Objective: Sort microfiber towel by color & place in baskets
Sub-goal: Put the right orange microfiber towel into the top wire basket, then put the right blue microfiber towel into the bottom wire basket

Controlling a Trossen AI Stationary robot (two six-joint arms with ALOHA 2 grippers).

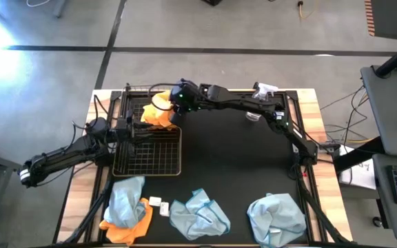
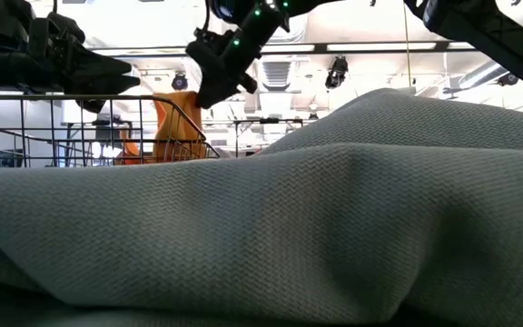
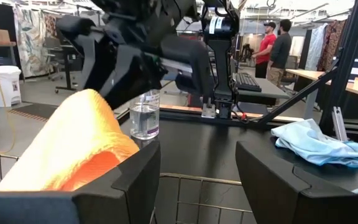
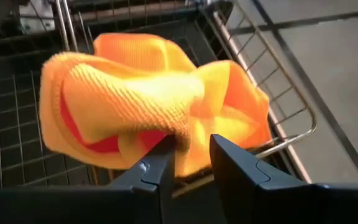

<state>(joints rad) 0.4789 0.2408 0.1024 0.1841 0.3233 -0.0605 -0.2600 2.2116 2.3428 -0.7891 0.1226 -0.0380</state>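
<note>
My right gripper [image 1: 173, 105] is shut on an orange-yellow towel [image 1: 157, 114] over the far black wire basket [image 1: 134, 93]; the towel also shows in the right wrist view [image 4: 135, 93] and the low view [image 2: 171, 127]. My left gripper [image 1: 138, 131] is open and empty above the near wire basket [image 1: 147, 165], beside the orange towel [image 3: 73, 143]. Three pale blue-grey towels [image 1: 126, 200] [image 1: 198, 215] [image 1: 276, 217] lie along the table's near edge. The leftmost one lies on another orange towel [image 1: 131, 230]. My right gripper pinches a bunched fold of the orange-yellow towel [image 4: 191, 134] between its two fingers [image 4: 157, 168]. The fingers slant down from the table's right. The towel hangs crumpled below them over the basket's wire wall [image 4: 278, 143]; whether it rests on the wire I cannot tell.
A clear spray bottle [image 3: 145, 115] stands on the black mat at the far right, under my right arm [image 1: 253, 115]. A small white object [image 1: 156, 203] lies between the near towels. A pale towel fills the front of the low view [image 2: 334, 227]. People stand beyond the table [image 3: 275, 43].
</note>
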